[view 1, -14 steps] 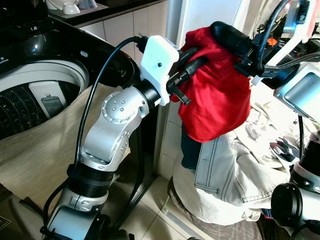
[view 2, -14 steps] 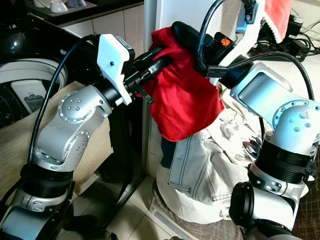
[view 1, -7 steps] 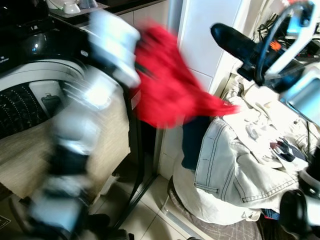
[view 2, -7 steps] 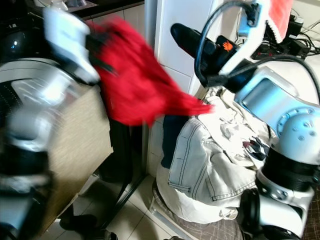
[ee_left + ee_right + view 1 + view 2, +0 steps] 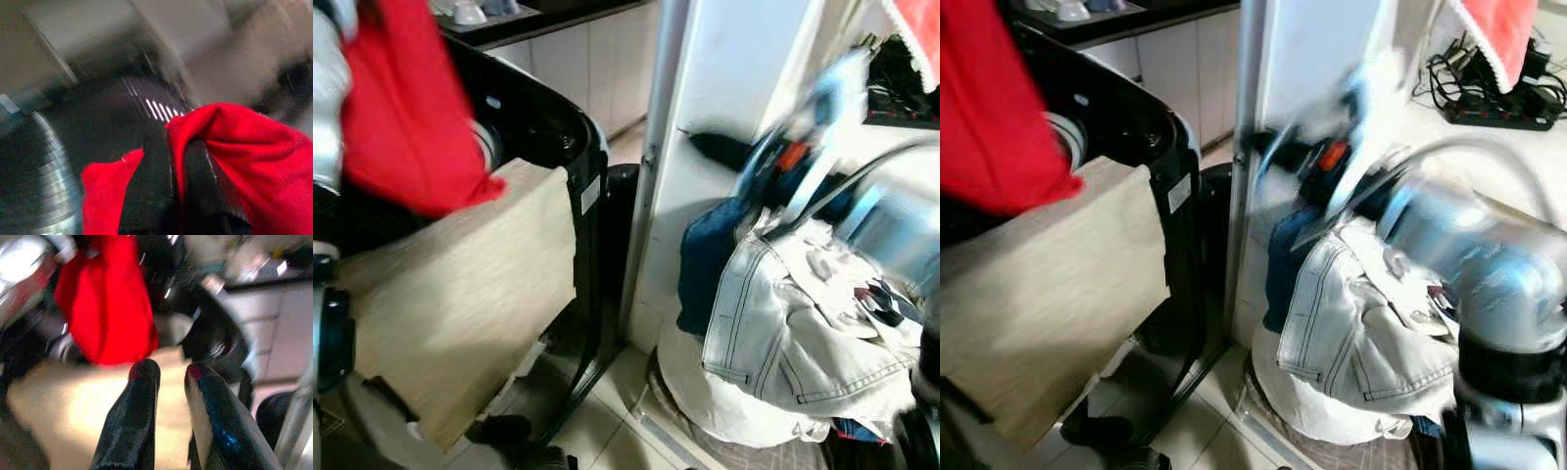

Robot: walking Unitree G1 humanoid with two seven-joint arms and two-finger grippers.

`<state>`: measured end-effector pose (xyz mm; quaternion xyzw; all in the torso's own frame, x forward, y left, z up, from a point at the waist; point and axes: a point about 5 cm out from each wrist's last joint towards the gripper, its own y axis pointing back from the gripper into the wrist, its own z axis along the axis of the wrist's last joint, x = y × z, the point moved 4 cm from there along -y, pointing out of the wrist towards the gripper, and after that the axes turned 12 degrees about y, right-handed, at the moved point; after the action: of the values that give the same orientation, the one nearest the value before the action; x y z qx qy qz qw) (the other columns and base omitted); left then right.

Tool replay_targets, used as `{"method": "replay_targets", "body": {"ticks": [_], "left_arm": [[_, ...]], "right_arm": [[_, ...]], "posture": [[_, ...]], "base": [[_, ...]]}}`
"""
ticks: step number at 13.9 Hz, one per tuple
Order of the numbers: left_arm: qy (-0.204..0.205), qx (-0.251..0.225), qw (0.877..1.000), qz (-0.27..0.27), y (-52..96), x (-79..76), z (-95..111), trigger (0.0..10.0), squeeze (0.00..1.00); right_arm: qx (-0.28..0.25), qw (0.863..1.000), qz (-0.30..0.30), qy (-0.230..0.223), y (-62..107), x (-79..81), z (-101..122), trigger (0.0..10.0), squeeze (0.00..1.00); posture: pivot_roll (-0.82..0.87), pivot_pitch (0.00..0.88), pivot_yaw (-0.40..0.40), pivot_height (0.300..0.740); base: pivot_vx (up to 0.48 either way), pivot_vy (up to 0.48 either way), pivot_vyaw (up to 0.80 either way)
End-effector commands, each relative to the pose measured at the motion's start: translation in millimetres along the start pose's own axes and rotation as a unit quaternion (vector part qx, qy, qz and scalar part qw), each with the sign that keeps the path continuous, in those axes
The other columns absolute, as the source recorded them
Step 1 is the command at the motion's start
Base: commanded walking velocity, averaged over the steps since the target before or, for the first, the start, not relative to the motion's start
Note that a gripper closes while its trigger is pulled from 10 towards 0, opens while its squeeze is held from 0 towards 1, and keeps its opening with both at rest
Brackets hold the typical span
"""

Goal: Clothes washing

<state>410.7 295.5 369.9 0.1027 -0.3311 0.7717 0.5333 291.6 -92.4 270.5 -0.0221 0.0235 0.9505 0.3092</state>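
The red garment [image 5: 401,117] is over the washer [image 5: 543,127] now, hanging at the far left of the head views above the black rim. 1 second ago it was bunched between both grippers, up above the laundry heap on the right; half a second ago it was streaking leftward in a blur. So the handover is done and the left arm has swung it across.

In the left wrist view the left gripper [image 5: 178,166] has its 2 black fingers narrow, with red cloth pinched between them and spilling to either side. The ribbed drum wall [image 5: 46,166] curves below, so the garment looks to be right above the opening.

The right gripper [image 5: 168,377] has let go. Its fingers stand a little apart with nothing between them, and past them the garment hangs across the gap, well apart from this hand. In the head views the right arm [image 5: 1489,255] is a smear of motion over the heap, dropping back toward the clothes.

A beige cloth [image 5: 460,294] drapes over the washer's front edge. On the right, the denim jacket [image 5: 783,323] and a dark blue piece [image 5: 705,255] sit on the pale pile, not yet loaded.

My read: the step in hand is the drop into the drum. The left fingers need to open while the garment hangs clear of the rim, or it may snag on the edge or land on the beige cloth.
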Motion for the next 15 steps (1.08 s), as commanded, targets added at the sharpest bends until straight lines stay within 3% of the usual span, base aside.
{"method": "replay_targets", "body": {"ticks": [1,2,3,4,5,6,7,8,11,13,14,15], "left_arm": [[0.002,0.066,0.997,-0.031,-1.9,-18.7,-25,0.0,0.00],[0.005,0.096,0.994,-0.043,0.6,-28.3,-40,5.7,0.00],[0.043,0.164,0.982,-0.076,11.3,-54.1,-71,10.0,0.00],[0.068,0.207,0.971,-0.100,18.8,-67.7,-86,10.0,0.00],[0.078,0.218,0.967,-0.104,20.1,-70.2,-88,10.0,0.00],[0.097,0.253,0.954,-0.128,24.7,-78.3,-96,10.0,1.00],[0.100,0.285,0.940,-0.158,30.2,-84.6,-103,10.0,1.00],[0.106,0.295,0.935,-0.165,31.4,-84.2,-105,10.0,1.00],[0.095,0.305,0.934,-0.162,31.3,-73.9,-108,10.0,1.00],[0.058,0.307,0.935,-0.170,31.3,-68.5,-109,10.0,1.00],[0.047,0.275,0.943,-0.182,26.1,-69.5,-98,10.0,0.00],[0.065,0.261,0.945,-0.186,23.9,-71.7,-93,10.0,0.00]], "right_arm": [[0.011,0.999,0.020,0.025,-2.7,10.3,-4,10.0,0.00],[0.015,0.999,0.024,0.028,-4.3,12.9,-6,10.0,0.00],[0.025,0.999,0.030,0.032,-7.1,17.3,-10,10.0,0.00],[0.030,0.998,0.033,0.035,-8.3,19.2,-12,10.0,0.00],[0.031,0.998,0.034,0.039,-8.0,19.8,-13,10.0,0.00],[0.034,0.998,0.030,0.043,-5.8,19.1,-15,10.0,0.00],[0.038,0.998,0.017,0.043,-2.2,14.8,-17,10.0,0.00],[0.042,0.998,0.008,0.042,0.4,11.7,-19,10.0,0.00],[0.054,0.998,-0.016,0.038,6.8,2.5,-24,10.0,0.00],[0.072,0.995,-0.069,0.031,12.3,-16.1,-31,10.0,0.00],[0.103,0.978,-0.177,0.028,22.6,-52.5,-42,10.0,0.00],[0.114,0.972,-0.205,0.032,26.9,-61.4,-46,10.0,0.00]], "posture": [[-0.05,0.000,-0.052,0.740],[-0.05,0.000,-0.054,0.740],[-0.05,0.000,-0.051,0.740],[-0.06,0.000,-0.046,0.740],[-0.07,0.000,-0.041,0.740],[-0.07,0.000,-0.036,0.740],[-0.07,0.001,-0.035,0.740],[-0.07,0.003,-0.033,0.740],[-0.07,0.005,-0.035,0.740],[-0.07,0.007,-0.037,0.740],[-0.07,0.011,-0.037,0.740],[-0.07,0.011,-0.037,0.740]], "base": [[0.000,0.000,0.00],[0.000,0.000,0.00],[0.000,0.000,0.00],[0.000,0.000,0.00],[0.000,0.000,0.00],[0.000,0.000,0.00],[0.000,0.000,0.00],[0.000,0.000,0.00],[0.000,0.000,0.00],[0.000,0.000,0.00],[0.000,0.000,0.00],[0.000,0.000,0.00]]}}
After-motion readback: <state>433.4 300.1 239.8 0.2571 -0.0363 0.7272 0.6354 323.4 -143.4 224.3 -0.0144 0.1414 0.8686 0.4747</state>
